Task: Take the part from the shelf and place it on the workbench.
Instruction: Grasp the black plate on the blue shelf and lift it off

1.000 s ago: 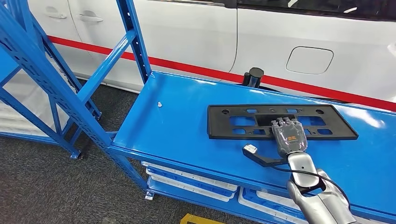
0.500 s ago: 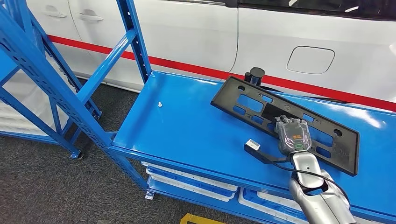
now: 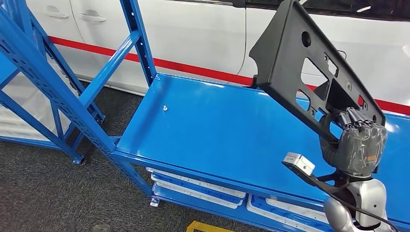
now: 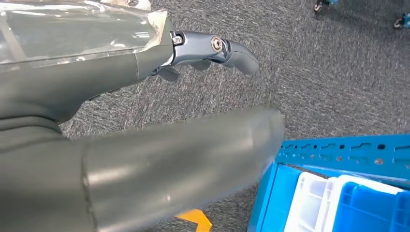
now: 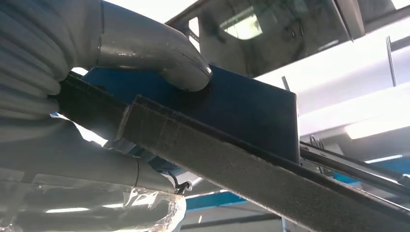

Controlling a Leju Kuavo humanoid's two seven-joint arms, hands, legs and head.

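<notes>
The part is a long black plastic plate (image 3: 295, 63) with several cut-outs. My right hand (image 3: 360, 145) grips its lower edge and holds it tilted steeply upward, clear of the blue shelf top (image 3: 208, 130). In the right wrist view the thumb (image 5: 154, 53) presses on the dark plate (image 5: 251, 111), whose edge runs across the picture. My left hand (image 4: 145, 121) hangs over grey carpet with its fingers (image 4: 222, 48) apart and nothing in them.
A white car (image 3: 203, 34) with a red stripe stands behind the shelf. Blue rack uprights (image 3: 58, 92) rise on the left. White and blue bins (image 3: 198, 186) sit under the shelf top. A small white bit (image 3: 165, 108) lies on the shelf.
My right hand has lifted the black plate off the shelf top, swinging it from flat to steeply tilted and pulling it up toward the camera.
</notes>
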